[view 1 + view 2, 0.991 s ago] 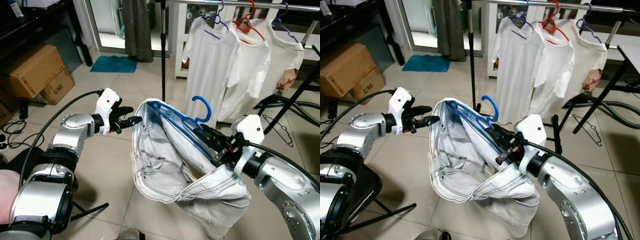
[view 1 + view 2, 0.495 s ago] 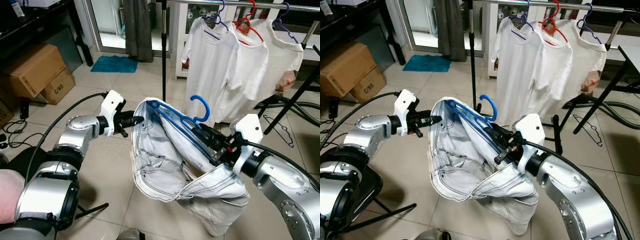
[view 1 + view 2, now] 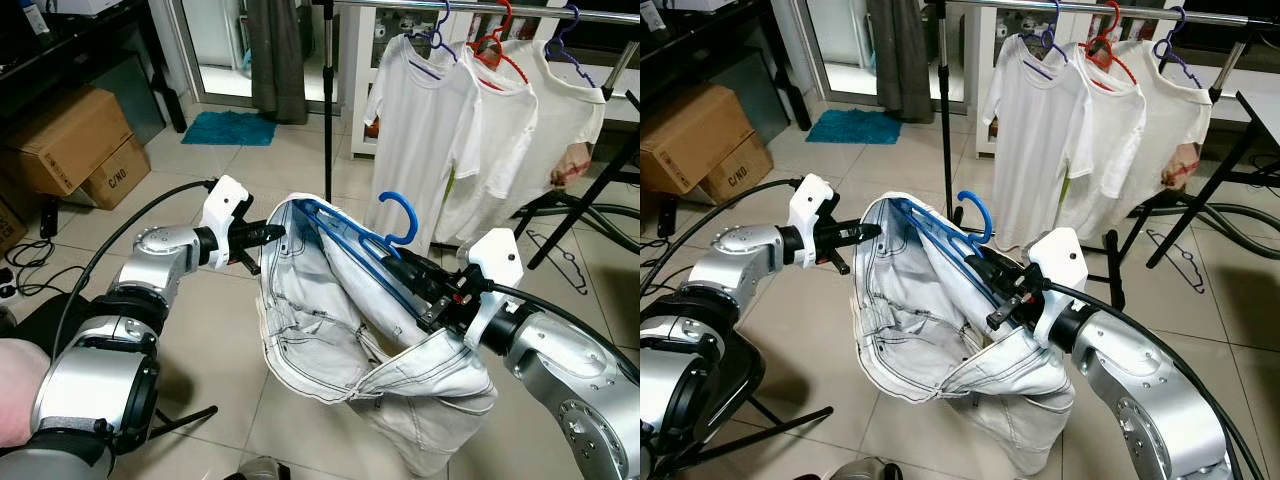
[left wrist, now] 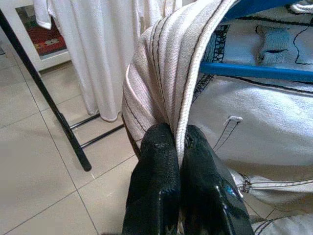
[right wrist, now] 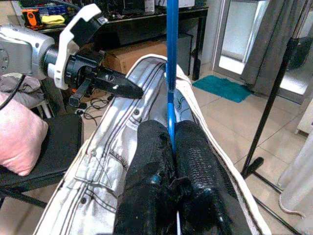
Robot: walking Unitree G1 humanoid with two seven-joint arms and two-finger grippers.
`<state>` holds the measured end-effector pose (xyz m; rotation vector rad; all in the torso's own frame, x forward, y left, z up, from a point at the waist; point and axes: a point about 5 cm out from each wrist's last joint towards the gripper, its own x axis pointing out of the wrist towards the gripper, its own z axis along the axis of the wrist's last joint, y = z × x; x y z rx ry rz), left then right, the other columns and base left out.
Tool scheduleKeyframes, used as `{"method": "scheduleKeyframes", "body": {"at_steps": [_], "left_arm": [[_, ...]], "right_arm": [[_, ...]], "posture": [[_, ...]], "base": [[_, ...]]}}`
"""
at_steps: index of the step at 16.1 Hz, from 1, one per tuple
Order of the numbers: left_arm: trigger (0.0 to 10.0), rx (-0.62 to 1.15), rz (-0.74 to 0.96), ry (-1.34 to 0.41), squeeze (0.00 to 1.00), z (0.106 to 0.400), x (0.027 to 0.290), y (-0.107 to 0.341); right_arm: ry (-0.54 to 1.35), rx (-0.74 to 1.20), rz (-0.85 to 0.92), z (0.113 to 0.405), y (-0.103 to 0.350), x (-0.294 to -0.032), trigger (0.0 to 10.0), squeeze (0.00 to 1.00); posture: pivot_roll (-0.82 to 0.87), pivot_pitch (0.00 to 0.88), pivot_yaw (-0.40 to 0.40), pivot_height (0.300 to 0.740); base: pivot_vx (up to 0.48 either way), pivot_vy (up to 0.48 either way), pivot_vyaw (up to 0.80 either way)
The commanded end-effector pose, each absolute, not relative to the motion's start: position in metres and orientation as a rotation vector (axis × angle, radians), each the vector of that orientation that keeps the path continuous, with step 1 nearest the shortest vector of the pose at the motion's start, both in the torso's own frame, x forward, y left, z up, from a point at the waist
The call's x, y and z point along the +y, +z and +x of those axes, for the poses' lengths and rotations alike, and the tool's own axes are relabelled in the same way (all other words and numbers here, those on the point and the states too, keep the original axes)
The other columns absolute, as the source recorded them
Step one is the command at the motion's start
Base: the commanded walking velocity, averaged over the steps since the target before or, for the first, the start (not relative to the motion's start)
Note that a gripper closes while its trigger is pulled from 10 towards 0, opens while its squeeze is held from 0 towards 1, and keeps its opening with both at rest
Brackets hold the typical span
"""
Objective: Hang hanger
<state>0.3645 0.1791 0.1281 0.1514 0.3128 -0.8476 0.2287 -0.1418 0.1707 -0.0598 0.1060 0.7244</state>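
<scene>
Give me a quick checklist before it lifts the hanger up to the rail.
1. Right end effector shut on the blue hanger: ok.
2. Left end effector pinching the jeans waistband: ok.
3. Jeans on the hanger: not fully yet, only its left end is tucked inside the waist.
4. Hook free and pointing up: ok.
5. Free space on the rail left of the shirts: ok.
6. Jeans legs off the floor: cannot tell.

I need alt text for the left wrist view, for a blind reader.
The left gripper is shut on the stitched waistband of pale jeans. A blue hanger crosses inside them, and white shirts hang behind.
</scene>
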Motion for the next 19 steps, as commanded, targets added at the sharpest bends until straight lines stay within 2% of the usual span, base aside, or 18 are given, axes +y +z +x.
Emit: {"method": "scheduleKeyframes", "body": {"at_steps": [1, 6, 9, 11, 19], "left_arm": [[0.0, 0.288, 0.152, -0.830, 0.00, 0.369, 0.181, 0.137], [0.0, 0.278, 0.155, -0.856, 0.00, 0.370, 0.180, 0.142], [0.0, 0.255, 0.269, -0.919, 0.00, 0.374, 0.179, 0.161], [0.0, 0.239, 0.285, -0.923, 0.00, 0.377, 0.182, 0.171], [0.0, 0.140, 0.190, -0.921, 0.00, 0.383, 0.170, 0.185]], "right_arm": [[0.757, 0.034, -0.079, 0.228, 0.186, -0.137, 10.0, 0.00], [0.756, 0.054, -0.104, 0.228, 0.184, -0.138, 10.0, 0.00], [0.742, 0.201, -0.195, 0.226, 0.163, -0.145, 10.0, 0.00], [0.745, 0.269, -0.222, 0.223, 0.153, -0.148, 10.0, 0.00], [0.762, 0.309, -0.222, 0.219, 0.147, -0.147, 10.0, 0.00]], "posture": [[-0.06, 0.000, 0.081, 0.740], [-0.06, 0.000, 0.080, 0.740], [-0.07, 0.000, 0.077, 0.740], [-0.06, 0.000, 0.077, 0.740], [-0.06, 0.000, 0.079, 0.740]], "base": [[0.000, 0.000, 0.00], [0.000, 0.000, 0.00], [0.000, 0.000, 0.00], [0.000, 0.000, 0.00], [0.000, 0.000, 0.00]]}}
